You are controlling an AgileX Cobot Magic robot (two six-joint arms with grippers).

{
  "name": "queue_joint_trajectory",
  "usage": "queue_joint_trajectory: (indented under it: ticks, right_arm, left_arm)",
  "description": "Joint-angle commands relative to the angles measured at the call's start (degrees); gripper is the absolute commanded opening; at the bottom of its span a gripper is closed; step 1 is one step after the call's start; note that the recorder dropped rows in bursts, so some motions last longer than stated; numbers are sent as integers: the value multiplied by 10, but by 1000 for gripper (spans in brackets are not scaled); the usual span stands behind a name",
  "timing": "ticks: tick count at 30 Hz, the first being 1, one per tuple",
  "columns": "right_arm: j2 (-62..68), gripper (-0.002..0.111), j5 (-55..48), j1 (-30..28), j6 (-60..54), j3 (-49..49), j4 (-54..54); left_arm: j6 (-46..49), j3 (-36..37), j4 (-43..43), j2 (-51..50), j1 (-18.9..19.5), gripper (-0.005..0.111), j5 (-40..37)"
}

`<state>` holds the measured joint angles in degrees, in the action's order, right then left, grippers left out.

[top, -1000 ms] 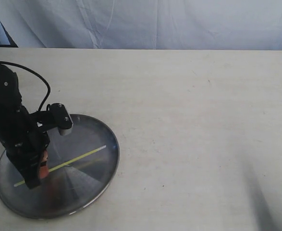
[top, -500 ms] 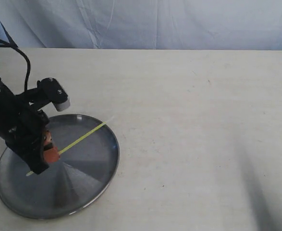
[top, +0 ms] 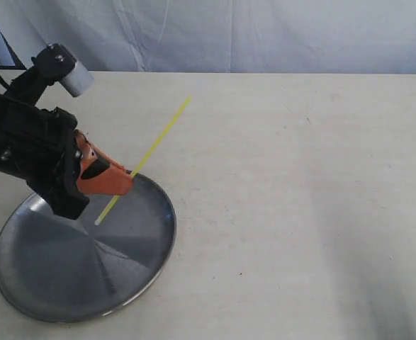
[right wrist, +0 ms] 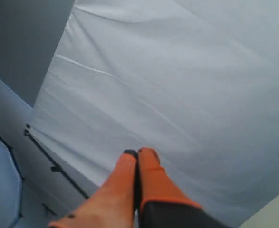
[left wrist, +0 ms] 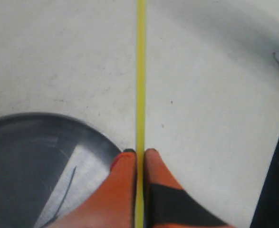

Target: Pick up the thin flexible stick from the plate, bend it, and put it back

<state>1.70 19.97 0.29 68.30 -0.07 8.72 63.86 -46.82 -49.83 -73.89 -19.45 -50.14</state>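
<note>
A pale, lightly speckled table (top: 300, 177) fills most of the exterior view, with a creased white cloth (top: 264, 35) hanging behind it along the top of the frame. At the lower left of the table sits the plate (top: 66, 283), round, shallow and shiny, its face showing grey wedge reflections that fan out from the centre. Nothing lies flat in it. Only the lower, whitish end of the stick (top: 158, 138) shows in front of its upper right part, and the pictures do not settle whether that end touches the metal.

The left gripper (top: 126, 180), orange-tipped on a black arm coming in from the left edge, is clenched on the stick above the plate's upper right rim. The stick runs straight and slanted from its low end just below and left of the fingertips. It passes between them and goes on up and to the right over bare table, so the longer part lies beyond the claw. In the left wrist view the two orange fingers (left wrist: 122, 175) press on the yellow-green strand from either side. The strand runs on straight ahead of them, with the plate's curved rim off to one side.

The right gripper (right wrist: 137, 154) appears only in its own wrist view. Its orange fingers are pressed together with nothing seen between them, pointing at the white cloth.
</note>
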Motion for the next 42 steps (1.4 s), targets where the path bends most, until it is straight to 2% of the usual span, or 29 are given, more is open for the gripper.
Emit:
queue_joint_trajectory:
  ticks: [1, 4, 10, 13, 14, 15, 16, 17, 19, 20, 22, 25, 30, 37, 39, 42]
  right_arm:
    - [-1, 0, 11, -2, 269, 1, 174]
    - [12, 0, 115, -3, 333, 1, 244]
    - [125, 0, 139, -3, 407, -53, 397]
    - [225, 6, 199, -3, 407, -90, 450]
    - [254, 10, 219, -3, 399, -104, 461]
    - [328, 26, 269, -3, 378, -134, 489]
    - [357, 34, 287, -2, 375, -148, 501]
    - [426, 54, 318, -2, 375, -183, 529]
    - [498, 67, 342, -2, 375, -218, 551]
    - [543, 68, 367, -2, 368, -238, 557]
    - [621, 68, 391, 16, 342, -270, 557]
    - [687, 68, 380, 84, 270, -295, 522]
    - [724, 68, 349, 185, 148, -320, 424]
    - [750, 67, 297, 245, 72, -333, 329]
    - [755, 62, 297, 249, 65, -334, 315]
    - [768, 42, 298, 251, 62, -334, 303]
  left_arm:
    - [38, 0, -47, 15, -1, 0, -26]
    - [56, 0, -68, 16, -1, 0, -38]
    - [72, 0, -85, 16, -1, 0, -52]
    - [72, 0, -85, 16, -1, 0, -53]
    - [72, 0, -85, 16, -1, 0, -53]
    - [72, 0, -85, 16, -1, 0, -53]
    - [72, 0, -86, 16, -1, 0, -54]
    - [72, 0, -88, 16, -1, 0, -54]
    - [72, 0, -96, 16, -1, 0, -54]
    - [86, 0, -111, 16, -1, 0, -54]
    - [113, 0, -143, 16, -1, 0, -58]
    - [121, 0, -153, 16, -1, 0, -58]
    - [121, 0, -153, 16, -1, 0, -58]
    - [121, 0, -153, 16, -1, 0, -64]
    - [121, 0, -153, 16, -1, 0, -67]
    - [121, 0, -153, 16, -1, 0, -68]
